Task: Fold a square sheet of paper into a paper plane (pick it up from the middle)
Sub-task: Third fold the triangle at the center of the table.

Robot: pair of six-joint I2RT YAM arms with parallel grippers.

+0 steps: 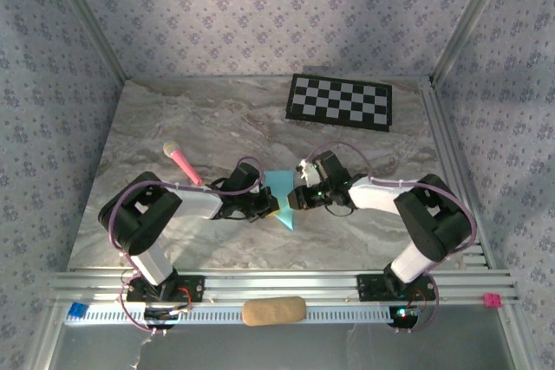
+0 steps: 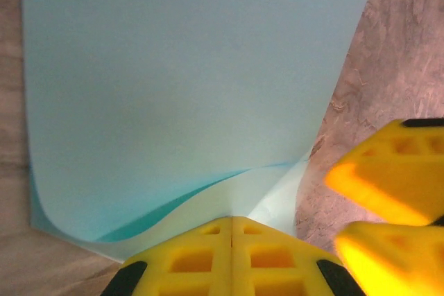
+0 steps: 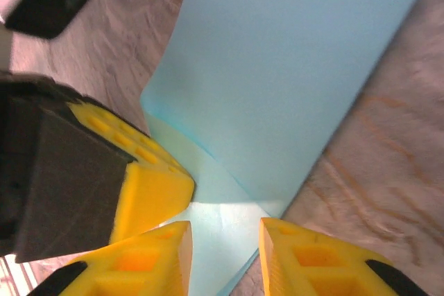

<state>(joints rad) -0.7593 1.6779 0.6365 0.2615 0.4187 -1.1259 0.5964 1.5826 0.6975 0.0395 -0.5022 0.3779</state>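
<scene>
Marble-patterned table (image 1: 173, 119), checkerboard mat (image 1: 340, 101) far right, pink marker (image 1: 184, 163) left, light blue paper (image 1: 279, 183) at centre

Top view, centre: square sheet of paper (image 1: 279, 182) partly covered by left gripper (image 1: 274, 206) and right gripper (image 1: 297, 199); creases too small to read. Left wrist, lower right: right gripper's fingers (image 2: 388, 171) blurred, cropped by frame edge.

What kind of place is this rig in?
Probably a lab test cell, not a home: patterned wall panels in aluminium framing, a checkerboard mat on the marble-look table, extrusion rails along the near edge.
</scene>
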